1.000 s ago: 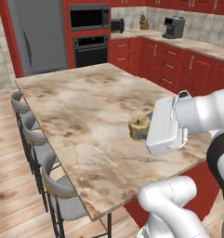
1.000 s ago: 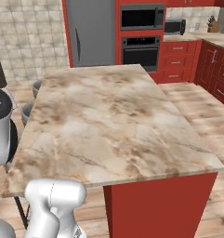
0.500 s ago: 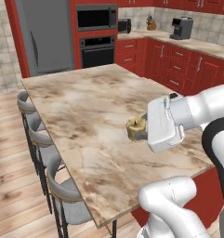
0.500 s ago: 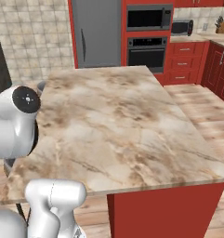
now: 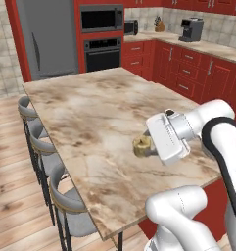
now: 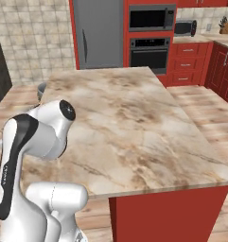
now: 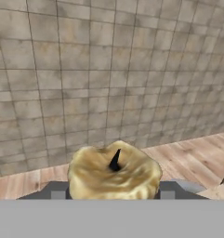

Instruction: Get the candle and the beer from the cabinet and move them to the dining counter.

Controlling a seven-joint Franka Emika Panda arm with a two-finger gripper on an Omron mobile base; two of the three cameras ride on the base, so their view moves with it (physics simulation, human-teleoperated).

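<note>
A: Where's the candle [image 5: 142,145]?
B: Above the dining counter [image 5: 95,112], near its middle, just left of the arm.
A: And the stools [image 5: 65,206]?
B: Lined along the counter's left side, with the ovens [image 5: 103,37] behind

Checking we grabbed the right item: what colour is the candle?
Yellowish tan with a dark wick, clearest in the hand view: candle.

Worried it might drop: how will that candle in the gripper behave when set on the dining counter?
The candle looks squat and wide, so it probably stands without tipping. Its lumpy surface probably grips well in the gripper. The dining counter is flat, so rolling seems unlikely.
</note>
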